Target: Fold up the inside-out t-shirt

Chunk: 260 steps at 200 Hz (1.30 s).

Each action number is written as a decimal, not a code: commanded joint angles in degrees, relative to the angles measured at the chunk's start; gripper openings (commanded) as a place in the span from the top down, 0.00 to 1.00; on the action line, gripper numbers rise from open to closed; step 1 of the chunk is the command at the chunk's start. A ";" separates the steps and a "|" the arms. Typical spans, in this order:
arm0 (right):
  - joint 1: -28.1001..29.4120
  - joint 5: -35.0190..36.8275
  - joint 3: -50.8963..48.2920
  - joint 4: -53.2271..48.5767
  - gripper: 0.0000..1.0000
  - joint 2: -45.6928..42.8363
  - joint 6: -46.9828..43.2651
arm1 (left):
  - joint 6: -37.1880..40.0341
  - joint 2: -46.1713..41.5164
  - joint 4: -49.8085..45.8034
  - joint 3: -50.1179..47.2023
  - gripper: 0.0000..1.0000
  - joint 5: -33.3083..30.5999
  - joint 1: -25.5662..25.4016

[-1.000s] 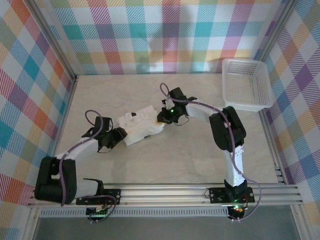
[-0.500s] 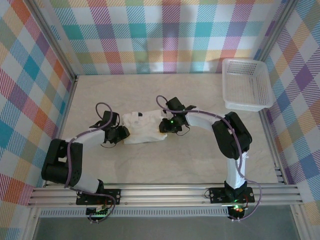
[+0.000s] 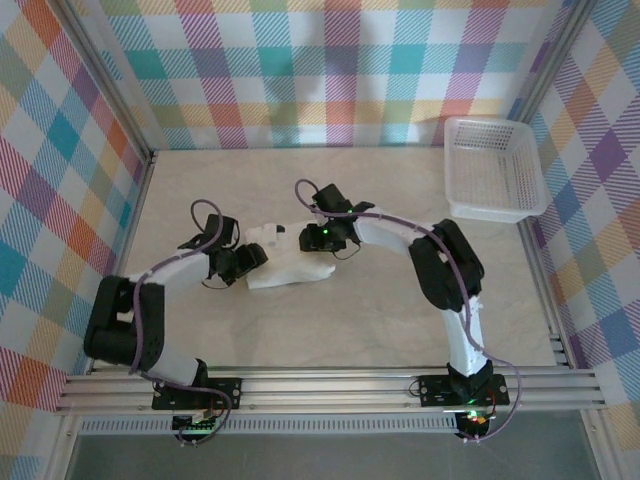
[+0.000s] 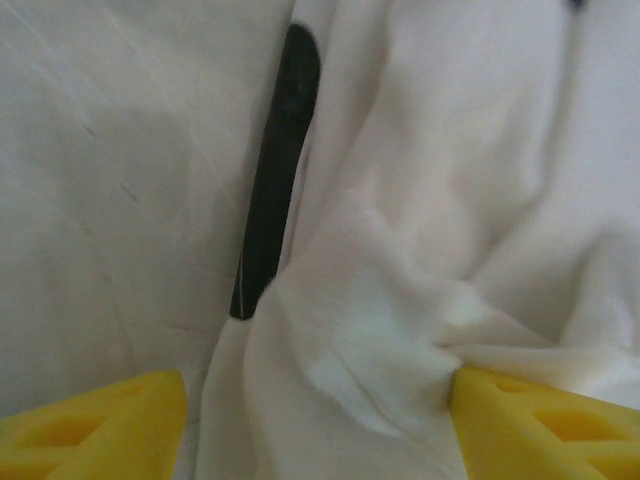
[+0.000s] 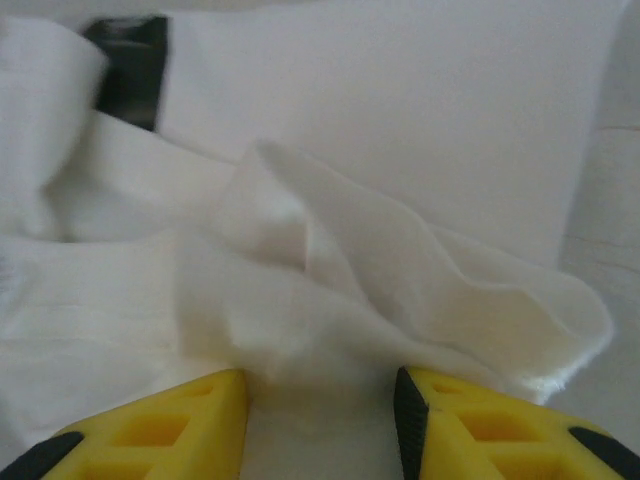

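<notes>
At the near edge an aluminium rail [image 3: 330, 385] is seen, to which both arm bases are bolted. Beyond it a pale, marbled surface [image 3: 360, 320] is spread, bare in its near half.

Around the middle of that surface, somewhat left of centre, the inside-out t-shirt [image 3: 290, 265] is found. It is gathered into a small, rumpled white bundle rather than laid out flat, and it is flanked by both arms.

The left end effector [image 3: 251, 258] is placed at the bundle's left edge, touching the cloth. In the left wrist view its yellow fingers [image 4: 100, 425] are held wide apart. A raised ridge of white cloth lies between them and is pressed against the right-hand one, but the cloth is not pinched from both sides. A dark narrow strip [image 4: 275, 180] is seen along the cloth's edge ahead of the fingers; what it is cannot be told.

The right end effector [image 3: 308, 238] is set at the bundle's far right corner. In the right wrist view its yellow fingers [image 5: 150, 425] are partly open, and a bunched fold of the cloth lies unclamped before them, with a loose flap rising just ahead.

Farther back, well apart from the shirt, a white mesh basket [image 3: 497, 213] is stood in the far right corner of the surface. The space is closed off by plaid walls [image 3: 330, 70].
</notes>
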 commanded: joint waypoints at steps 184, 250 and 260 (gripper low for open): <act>8.52 -10.37 39.28 3.94 0.42 27.98 28.85 | 3.78 -40.95 -25.28 4.72 0.00 -25.97 1.78; 7.06 -20.11 44.12 -1.98 0.32 17.04 11.17 | 3.40 -24.99 -12.49 2.36 0.00 -10.11 15.14; 6.36 -17.40 30.97 4.71 0.30 8.61 11.10 | 3.37 -20.82 -9.77 2.85 0.00 -9.99 17.29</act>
